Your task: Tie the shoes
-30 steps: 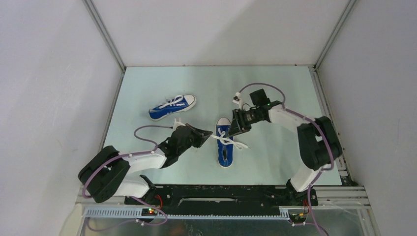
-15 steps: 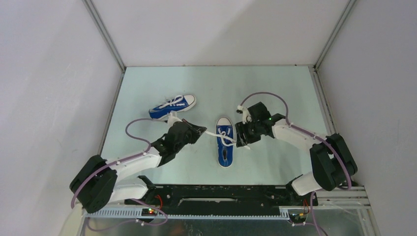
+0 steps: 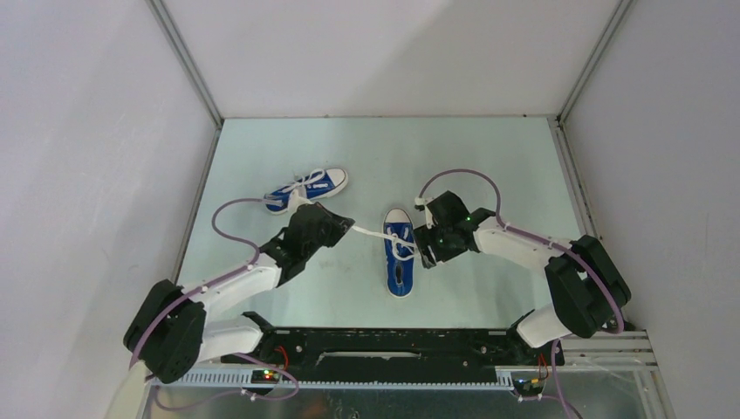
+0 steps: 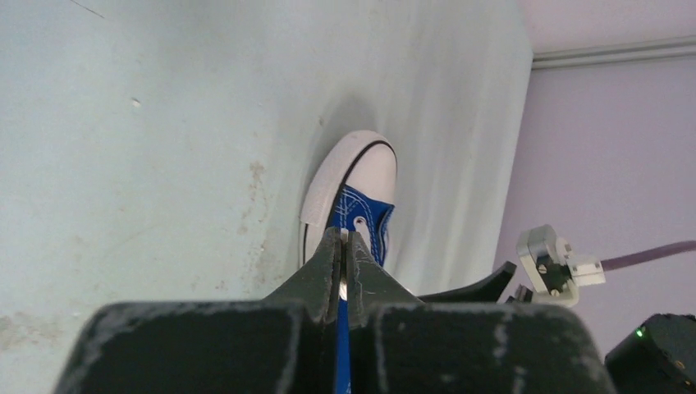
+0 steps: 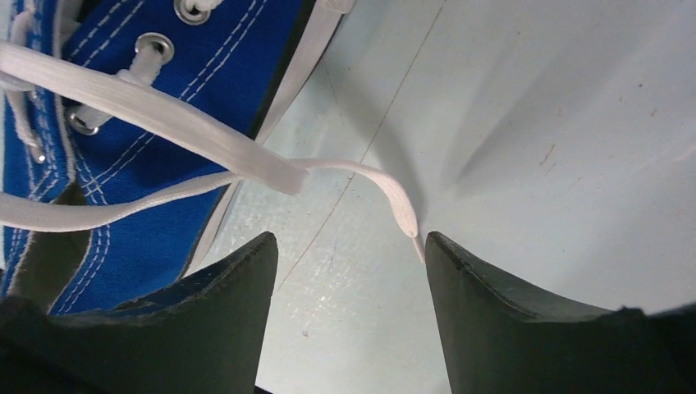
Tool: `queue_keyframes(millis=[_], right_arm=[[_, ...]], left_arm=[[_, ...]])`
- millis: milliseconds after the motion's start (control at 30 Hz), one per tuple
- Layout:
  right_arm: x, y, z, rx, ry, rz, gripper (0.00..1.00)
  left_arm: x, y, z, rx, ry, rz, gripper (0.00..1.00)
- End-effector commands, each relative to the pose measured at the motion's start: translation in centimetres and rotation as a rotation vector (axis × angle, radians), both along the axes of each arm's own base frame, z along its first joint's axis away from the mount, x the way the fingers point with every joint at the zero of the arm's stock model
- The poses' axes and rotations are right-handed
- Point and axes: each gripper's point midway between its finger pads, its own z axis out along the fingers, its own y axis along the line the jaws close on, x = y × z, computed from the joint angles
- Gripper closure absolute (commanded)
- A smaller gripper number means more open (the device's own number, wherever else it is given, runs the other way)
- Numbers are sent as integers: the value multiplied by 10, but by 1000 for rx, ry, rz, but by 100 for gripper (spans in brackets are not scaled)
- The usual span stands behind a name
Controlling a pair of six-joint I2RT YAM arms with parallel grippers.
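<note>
Blue canvas and white rubber mark both shoes on the pale green desk (image 3: 489, 157).

From the top view we see the near shoe (image 3: 399, 260) lying near the middle of the desk, its toe towards the far wall, between our two hands. The far shoe (image 3: 305, 190) lies further back on the left, just behind our left arm. Our left hand (image 3: 346, 228) sits to the left of the near shoe, and a white lace (image 3: 368, 233) runs in a straight line from it to the shoe's lacing. Our right hand (image 3: 426, 248) is low at the shoe's right side, close against it.

From the left wrist we see our left hand (image 4: 341, 238) with its two fingers pressed together, only a thin slit between them, where a pale sliver shows. So it has the lace pinched. Past the fingertips lies the near shoe (image 4: 363, 215), its white toe cap (image 4: 349, 168) on the desk.

From the right wrist we see our right hand (image 5: 349, 246) spread wide and gripping nothing. A loose lace end (image 5: 394, 197) curls on the desk between the fingers, its tip just beside the right one. The near shoe (image 5: 123, 222) fills the left side, a broad lace band (image 5: 164, 115) crossing it below two metal eyelets (image 5: 153, 48).
</note>
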Motion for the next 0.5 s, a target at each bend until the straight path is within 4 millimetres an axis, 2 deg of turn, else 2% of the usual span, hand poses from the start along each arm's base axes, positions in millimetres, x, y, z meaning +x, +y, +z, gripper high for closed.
queue_keyframes(millis=[0, 267, 467], right_arm=[[8, -5, 3, -36, -44, -26, 31], [19, 0, -7, -88, 11, -18, 35], [25, 5, -16, -107, 43, -18, 38]], left_arm=[[6, 10, 19, 56, -58, -7, 100], [9, 30, 28, 140, -82, 21, 100], [12, 35, 30, 168, -96, 7, 100]])
